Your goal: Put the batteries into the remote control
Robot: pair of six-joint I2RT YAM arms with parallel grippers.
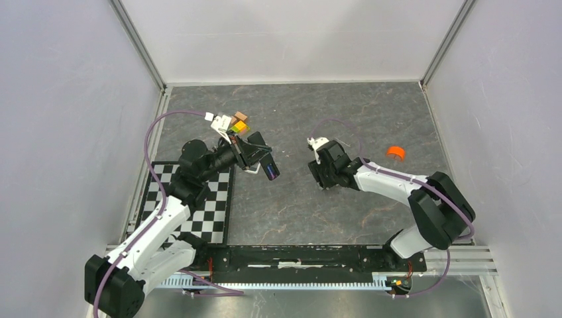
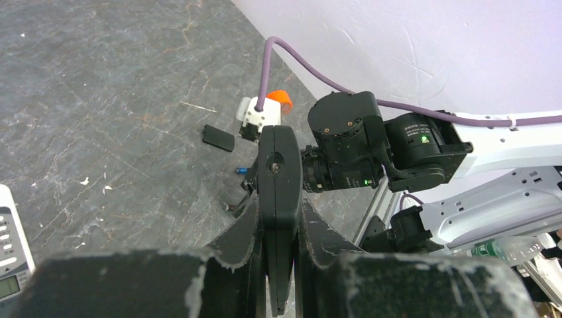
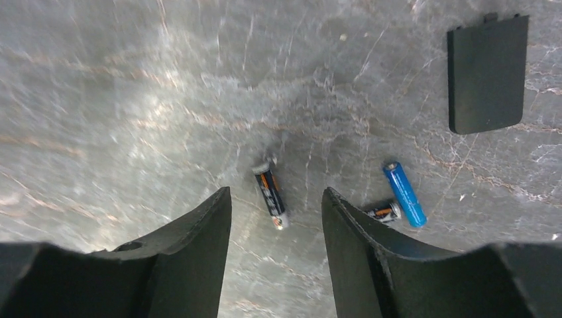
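Note:
My left gripper [image 2: 280,199] is shut on a slim black bar [image 2: 278,165], held edge-on above the table; it also shows in the top view [image 1: 268,169]. The white remote control [image 2: 10,255] with grey buttons lies at the lower left edge of the left wrist view. My right gripper [image 3: 277,192] is open and points down at the table [image 1: 323,177]. A black-and-orange battery [image 3: 270,194] lies between its fingers. A bright blue battery [image 3: 404,194] lies to the right, beside a second black-and-orange one [image 3: 383,212] partly hidden by the right finger. A purple battery shows in the lower end of the black bar.
A black battery cover [image 3: 487,73] lies flat on the table beyond the batteries, also in the left wrist view [image 2: 219,138]. An orange round cap [image 1: 396,152] sits to the right. Coloured blocks [image 1: 238,122] and a checkered mat [image 1: 212,212] are on the left.

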